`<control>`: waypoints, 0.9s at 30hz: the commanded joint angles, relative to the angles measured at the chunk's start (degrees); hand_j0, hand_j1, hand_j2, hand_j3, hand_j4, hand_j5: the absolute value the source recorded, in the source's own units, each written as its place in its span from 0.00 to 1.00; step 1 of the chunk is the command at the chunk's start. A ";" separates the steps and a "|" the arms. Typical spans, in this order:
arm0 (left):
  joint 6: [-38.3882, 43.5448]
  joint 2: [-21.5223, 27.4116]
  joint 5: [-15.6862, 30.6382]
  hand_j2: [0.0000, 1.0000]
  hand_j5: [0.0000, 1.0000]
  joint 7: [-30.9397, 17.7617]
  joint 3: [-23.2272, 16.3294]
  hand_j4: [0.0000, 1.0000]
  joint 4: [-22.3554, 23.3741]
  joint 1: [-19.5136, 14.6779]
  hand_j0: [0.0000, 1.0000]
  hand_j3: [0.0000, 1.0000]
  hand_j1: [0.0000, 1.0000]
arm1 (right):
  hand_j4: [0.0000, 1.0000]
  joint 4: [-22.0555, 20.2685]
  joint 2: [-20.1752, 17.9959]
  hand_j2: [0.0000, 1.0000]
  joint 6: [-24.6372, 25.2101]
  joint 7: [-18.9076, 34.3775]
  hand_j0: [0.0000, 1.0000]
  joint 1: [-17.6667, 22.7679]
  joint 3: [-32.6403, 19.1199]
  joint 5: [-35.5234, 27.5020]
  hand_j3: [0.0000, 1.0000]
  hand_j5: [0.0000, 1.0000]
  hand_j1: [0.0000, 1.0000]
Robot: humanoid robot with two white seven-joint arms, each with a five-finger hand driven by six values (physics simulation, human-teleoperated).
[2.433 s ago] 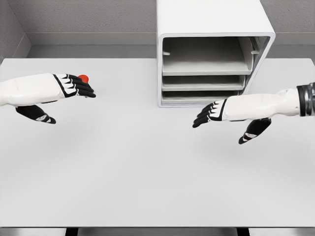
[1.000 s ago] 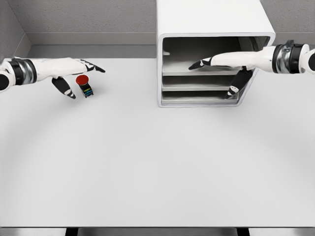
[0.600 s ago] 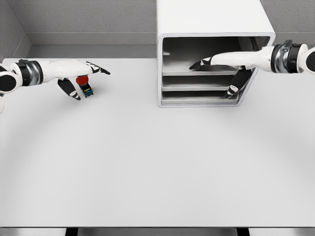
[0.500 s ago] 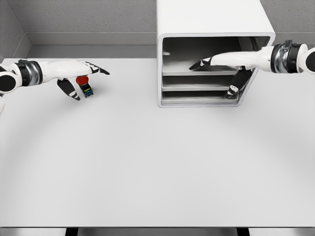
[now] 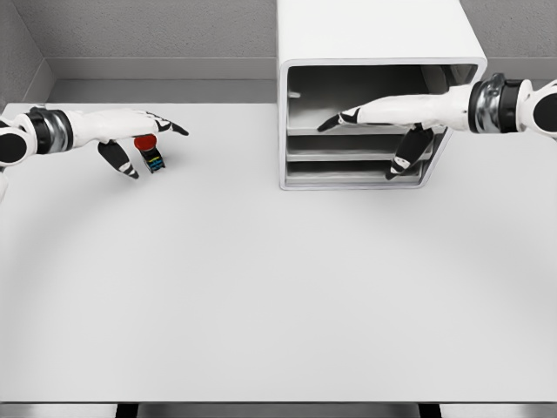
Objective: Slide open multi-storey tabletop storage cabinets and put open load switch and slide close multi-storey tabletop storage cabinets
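Across the near half of the bench [image 5: 261, 305] nothing stands; the work sits at the far edge. At far left the switch [image 5: 150, 153], a small block with a red button on top, rests upright on the bench, right under the left robot hand [image 5: 130, 139]. That hand's fingers stretch flat over the button while the thumb hangs down just beside the block, so it is open and grips nothing.

At far right, the right robot hand [image 5: 374, 122] reaches into the front of the cabinet [image 5: 374, 39], fingers straight along the top shelf [image 5: 365, 131], thumb dropped before the lower shelves. It too is open and empty. Whether it touches the shelf cannot be told.

The step in hand looks like drawing that shelf out. To do it well, the fingers should hook the front lip and pull straight toward the robot, keeping the shelf level so it does not jam.
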 commanded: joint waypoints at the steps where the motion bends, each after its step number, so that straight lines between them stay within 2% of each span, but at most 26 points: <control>1: 0.15 0.04 0.40 0.80 0.80 0.03 0.04 0.80 -0.01 0.00 0.80 0.80 0.80 | 1.00 0.14 -0.03 1.00 1.64 -0.02 1.00 0.00 -0.05 -0.55 1.00 1.00 1.00; 6: 0.15 0.39 0.31 0.79 0.79 0.92 0.04 0.79 1.04 0.00 0.79 0.79 0.79 | 1.00 0.14 -0.03 1.00 3.75 -0.02 1.00 0.09 -0.05 -0.47 1.00 1.00 1.00; 12: 0.15 0.13 0.14 0.78 0.78 1.19 0.04 0.78 2.54 -0.09 0.78 0.78 0.78 | 1.00 -0.73 -0.03 1.00 2.96 -0.02 1.00 0.18 0.03 0.06 1.00 1.00 1.00; 19: 0.15 0.13 0.40 0.51 0.51 1.28 0.04 0.51 2.45 0.09 0.51 0.51 0.51 | 1.00 -5.13 -0.55 1.00 2.96 -0.02 1.00 0.00 0.03 0.06 1.00 1.00 1.00; 21: 0.15 0.31 0.40 0.47 0.47 1.28 0.04 0.47 2.45 0.18 0.47 0.47 0.47 | 1.00 -5.74 -0.64 1.00 2.87 -0.02 1.00 0.00 0.03 0.06 1.00 1.00 1.00; 27: 0.15 0.39 0.58 0.46 0.46 1.19 0.04 0.46 1.92 0.44 0.46 0.46 0.46 | 1.00 -10.05 -2.22 1.00 2.87 -0.02 1.00 0.53 -0.05 0.06 1.00 1.00 1.00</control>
